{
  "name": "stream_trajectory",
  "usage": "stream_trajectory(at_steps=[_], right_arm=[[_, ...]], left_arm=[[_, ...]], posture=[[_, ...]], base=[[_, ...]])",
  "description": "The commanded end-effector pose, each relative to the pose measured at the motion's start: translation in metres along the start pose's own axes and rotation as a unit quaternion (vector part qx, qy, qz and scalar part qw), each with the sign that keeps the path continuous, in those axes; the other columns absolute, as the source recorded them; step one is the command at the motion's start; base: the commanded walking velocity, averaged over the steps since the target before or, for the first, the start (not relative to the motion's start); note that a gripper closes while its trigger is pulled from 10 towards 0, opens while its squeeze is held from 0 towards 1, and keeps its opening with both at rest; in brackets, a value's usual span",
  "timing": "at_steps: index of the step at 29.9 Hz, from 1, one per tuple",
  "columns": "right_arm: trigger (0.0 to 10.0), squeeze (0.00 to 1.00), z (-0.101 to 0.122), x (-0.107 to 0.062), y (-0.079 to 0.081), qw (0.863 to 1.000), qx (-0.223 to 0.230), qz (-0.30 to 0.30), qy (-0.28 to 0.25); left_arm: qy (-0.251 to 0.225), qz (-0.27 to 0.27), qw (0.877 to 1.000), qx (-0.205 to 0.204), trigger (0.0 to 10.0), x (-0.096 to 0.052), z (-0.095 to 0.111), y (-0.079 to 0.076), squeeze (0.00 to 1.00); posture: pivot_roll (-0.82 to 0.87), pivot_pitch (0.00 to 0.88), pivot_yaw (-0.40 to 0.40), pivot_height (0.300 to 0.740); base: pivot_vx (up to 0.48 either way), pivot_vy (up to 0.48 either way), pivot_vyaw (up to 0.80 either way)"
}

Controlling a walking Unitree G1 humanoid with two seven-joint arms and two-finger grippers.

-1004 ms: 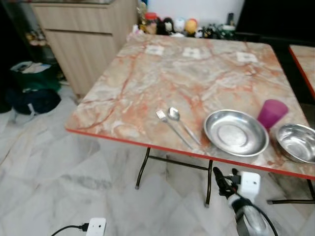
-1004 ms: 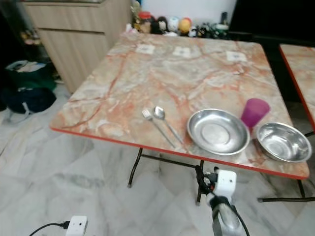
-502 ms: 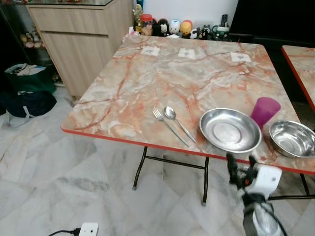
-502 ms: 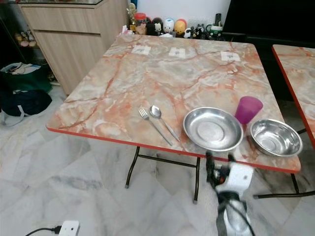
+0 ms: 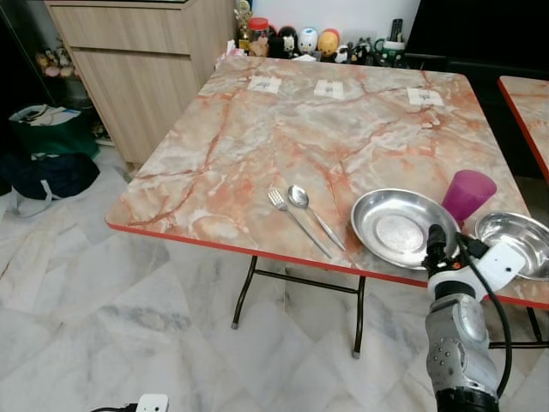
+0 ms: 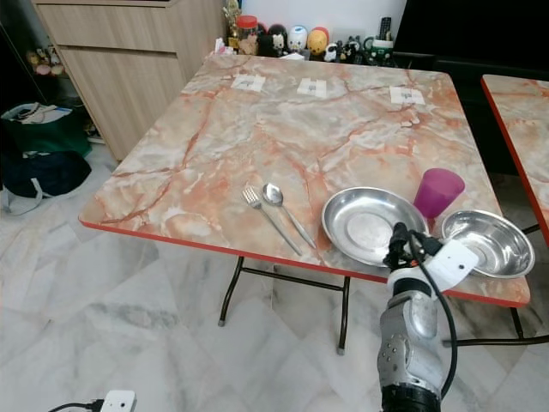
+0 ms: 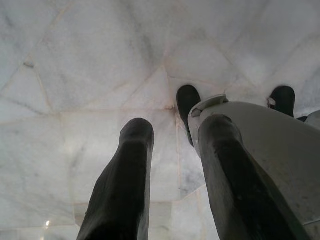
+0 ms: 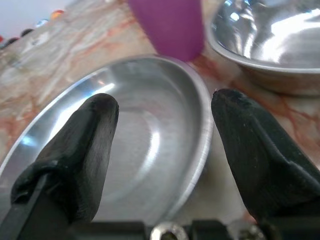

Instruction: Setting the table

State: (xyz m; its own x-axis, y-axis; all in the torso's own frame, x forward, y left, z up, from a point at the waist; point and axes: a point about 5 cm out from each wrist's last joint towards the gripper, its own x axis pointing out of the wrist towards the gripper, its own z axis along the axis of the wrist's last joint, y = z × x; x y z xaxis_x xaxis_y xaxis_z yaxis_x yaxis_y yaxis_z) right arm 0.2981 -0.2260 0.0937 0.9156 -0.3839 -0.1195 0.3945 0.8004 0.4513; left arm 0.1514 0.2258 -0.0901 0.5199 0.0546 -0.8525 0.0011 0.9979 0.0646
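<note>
While the right gripper (image 5: pixel 436 242) hovers at the table's (image 5: pixel 257 146) near edge, the head views show a steel plate (image 5: pixel 403 229) beside fork (image 5: pixel 288 213) and spoon (image 5: pixel 309 208). Its wrist view shows spread, empty fingers (image 8: pixel 85 145) straddling the plate's rim, perhaps touching; closing askew could skid it into the purple cup (image 8: pixel 172 25). Left gripper (image 7: pixel 172 175) hangs parted over floor.

Shiny metal plate (image 5: pixel 403 228), glossy marble-look table (image 5: pixel 283 129), seemingly plastic cup (image 5: pixel 468 196).
</note>
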Motion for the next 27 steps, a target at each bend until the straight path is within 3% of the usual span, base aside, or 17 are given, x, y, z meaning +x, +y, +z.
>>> stream_trajectory(at_steps=[1, 12, 23, 24, 25, 26, 27], right_arm=[[10.0, 0.0, 0.005, 0.001, -0.007, 1.0, 0.013, -0.019, -0.001], [10.0, 0.0, 0.004, 0.011, -0.023, 0.996, 0.023, -0.076, 0.035], [10.0, 0.0, 0.004, 0.025, -0.002, 0.998, 0.014, -0.022, 0.062], [8.3, 0.0, 0.004, 0.025, -0.001, 0.998, 0.015, -0.02, 0.062], [5.3, 0.0, 0.004, 0.025, 0.0, 0.998, 0.014, -0.02, 0.062], [1.0, 0.0, 0.003, 0.025, 0.0, 0.998, 0.009, -0.023, 0.062], [1.0, 0.0, 0.003, 0.026, -0.001, 0.998, 0.005, -0.026, 0.063]], left_arm=[[0.015, -0.005, 1.0, 0.014, 10.0, -0.001, -0.008, -0.002, 0.0], [0.019, -0.02, 0.999, 0.025, 10.0, 0.0, -0.012, -0.017, 0.0], [0.018, -0.021, 0.999, 0.028, 10.0, 0.001, -0.012, -0.024, 0.0], [0.016, -0.021, 0.999, 0.028, 10.0, 0.001, -0.009, -0.024, 0.0], [0.015, -0.021, 0.999, 0.028, 10.0, 0.002, -0.008, -0.024, 0.0], [0.015, -0.021, 0.999, 0.028, 10.0, 0.002, -0.007, -0.024, 0.0], [0.014, -0.021, 0.999, 0.028, 10.0, 0.002, -0.006, -0.023, 0.0]], posture=[[-0.07, 0.061, -0.017, 0.74], [-0.07, 0.063, -0.016, 0.74], [-0.06, 0.064, -0.013, 0.74], [-0.06, 0.064, -0.013, 0.74], [-0.06, 0.064, -0.012, 0.74], [-0.06, 0.065, -0.012, 0.74], [-0.06, 0.065, -0.012, 0.74]], base=[[0.0, 0.0, 0.0], [0.0, 0.0, 0.0], [0.0, 0.0, 0.0], [0.0, 0.0, 0.0], [0.0, 0.0, 0.0], [0.0, 0.0, 0.0], [0.0, 0.0, 0.0]])
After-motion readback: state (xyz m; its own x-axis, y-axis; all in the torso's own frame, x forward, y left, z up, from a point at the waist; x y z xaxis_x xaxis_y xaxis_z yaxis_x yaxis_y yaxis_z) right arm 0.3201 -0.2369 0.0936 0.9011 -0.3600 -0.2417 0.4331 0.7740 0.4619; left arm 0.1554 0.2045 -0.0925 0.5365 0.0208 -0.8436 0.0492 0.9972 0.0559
